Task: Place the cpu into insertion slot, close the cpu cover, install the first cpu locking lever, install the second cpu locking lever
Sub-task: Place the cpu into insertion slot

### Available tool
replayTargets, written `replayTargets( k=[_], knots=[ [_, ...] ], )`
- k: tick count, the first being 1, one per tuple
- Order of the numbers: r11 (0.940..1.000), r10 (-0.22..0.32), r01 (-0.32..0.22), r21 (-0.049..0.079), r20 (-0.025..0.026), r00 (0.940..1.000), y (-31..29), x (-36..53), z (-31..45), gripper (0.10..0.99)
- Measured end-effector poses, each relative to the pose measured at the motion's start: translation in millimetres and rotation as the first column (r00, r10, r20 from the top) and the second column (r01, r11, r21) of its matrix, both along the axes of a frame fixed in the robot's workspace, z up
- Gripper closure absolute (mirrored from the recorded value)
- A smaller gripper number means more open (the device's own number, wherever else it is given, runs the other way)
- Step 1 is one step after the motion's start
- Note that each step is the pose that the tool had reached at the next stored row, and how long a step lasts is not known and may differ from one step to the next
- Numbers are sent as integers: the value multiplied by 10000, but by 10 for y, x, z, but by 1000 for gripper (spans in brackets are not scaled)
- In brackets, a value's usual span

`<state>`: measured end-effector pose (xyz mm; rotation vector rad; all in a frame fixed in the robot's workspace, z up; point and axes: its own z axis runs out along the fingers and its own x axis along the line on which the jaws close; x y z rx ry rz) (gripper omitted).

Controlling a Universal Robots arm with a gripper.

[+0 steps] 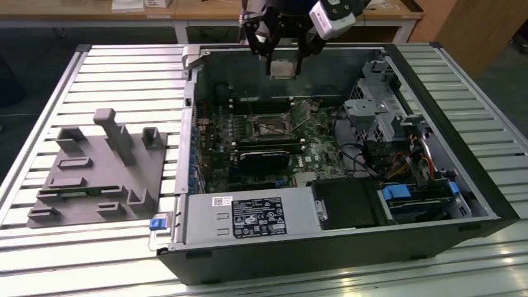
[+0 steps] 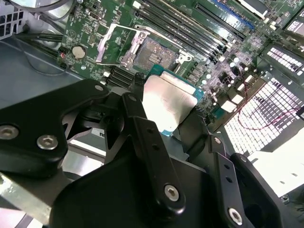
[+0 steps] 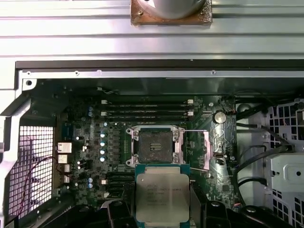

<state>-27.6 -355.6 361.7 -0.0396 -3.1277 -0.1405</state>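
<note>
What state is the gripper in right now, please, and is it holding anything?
Gripper: shut on the cpu, which is held in the air, not yet in the insertion slot.

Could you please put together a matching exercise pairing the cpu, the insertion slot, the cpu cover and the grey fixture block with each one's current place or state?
Things:
1. cpu
2. insertion slot
3. cpu cover
4. grey fixture block

Places or states:
A. swung open, off the slot
B. held in the gripper above the motherboard
C. empty, dark centre exposed
D. on the slatted table, outside the computer case

Pairs: 1-B; 2-C; 3-A; 4-D
</note>
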Motion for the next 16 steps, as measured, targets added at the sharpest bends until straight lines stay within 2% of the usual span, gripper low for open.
replayTargets(
  k=[16],
  knots=[
    [10000,0,0,1,56,10000,0,-126,-180,545]
  ],
)
